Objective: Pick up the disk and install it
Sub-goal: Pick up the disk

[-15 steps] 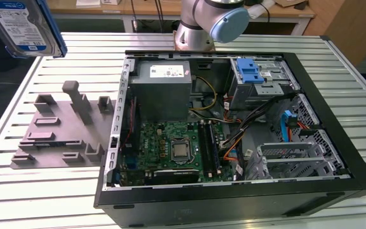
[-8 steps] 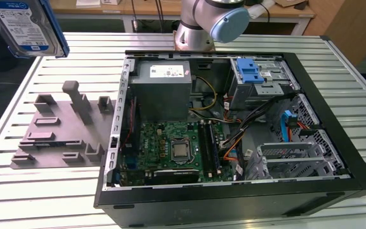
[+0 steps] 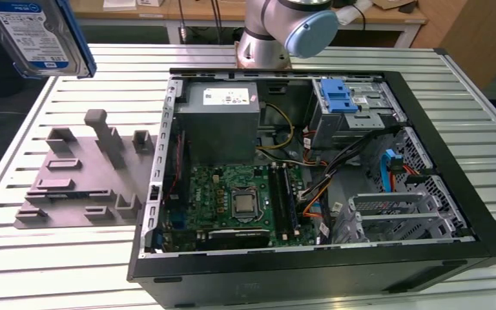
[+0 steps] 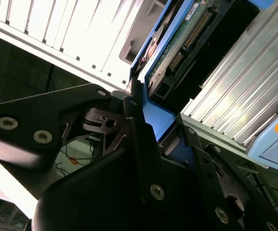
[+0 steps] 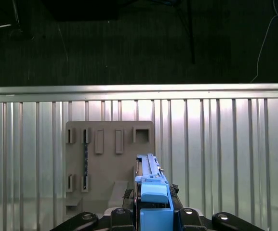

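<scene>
Found the disk (image 3: pixel 37 35) held well clear of the slatted surface (image 3: pixel 59 271), at the top of the exterior view's left, above the grey slotted fixture (image 3: pixel 84 174). Noted jaws closed on it: in the second wrist view, black fingers (image 4: pixel 131 113) pressed on either side of the blue carrier end, apparently across the thin dimension, with the disk (image 4: pixel 175 53) running away between them. Checked against the first wrist view: disk (image 5: pixel 151 185) seen edge-on, slotted fixture (image 5: pixel 110 154) lying on the surface beyond it.

Logged appearance: flat silver rectangle, blue-and-white label on one face, green circuit board with a connector row on the other, blue plastic carrier around the edges.

Judged handling: rigid, dense for its size, bare metal likely slick, plastic carrier less so. Judged best taken at the carrier, clear of circuit board and connector pins. Judged shock-sensitive, so no knocks against the open computer case (image 3: pixel 317 258) or its drive cage (image 3: pixel 373 119).
</scene>
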Robot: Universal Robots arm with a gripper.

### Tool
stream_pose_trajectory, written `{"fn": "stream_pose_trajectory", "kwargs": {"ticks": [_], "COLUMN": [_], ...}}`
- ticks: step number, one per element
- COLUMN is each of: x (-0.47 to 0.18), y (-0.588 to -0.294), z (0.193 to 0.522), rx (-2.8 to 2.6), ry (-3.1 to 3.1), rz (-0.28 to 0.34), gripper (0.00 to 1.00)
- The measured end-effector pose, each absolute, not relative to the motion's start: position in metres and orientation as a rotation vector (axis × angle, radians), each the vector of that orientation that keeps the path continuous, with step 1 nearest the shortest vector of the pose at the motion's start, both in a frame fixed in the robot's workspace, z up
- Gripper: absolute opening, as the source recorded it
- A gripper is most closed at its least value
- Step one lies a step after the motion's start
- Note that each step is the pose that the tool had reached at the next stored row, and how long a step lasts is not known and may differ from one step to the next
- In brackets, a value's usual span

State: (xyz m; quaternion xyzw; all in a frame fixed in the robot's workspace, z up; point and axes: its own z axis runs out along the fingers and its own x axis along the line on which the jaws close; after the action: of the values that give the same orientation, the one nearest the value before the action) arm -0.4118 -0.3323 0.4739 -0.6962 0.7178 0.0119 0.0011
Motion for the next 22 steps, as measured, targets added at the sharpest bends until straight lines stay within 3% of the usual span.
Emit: {"fn": "stream_pose_trajectory", "kwargs": {"ticks": [22], "x": [-0.4041], "y": [-0.3323], "z": [0.4739], "rx": [-2.185], "ry": [2.253], "rz": [0.037], "gripper": [0.36]}}
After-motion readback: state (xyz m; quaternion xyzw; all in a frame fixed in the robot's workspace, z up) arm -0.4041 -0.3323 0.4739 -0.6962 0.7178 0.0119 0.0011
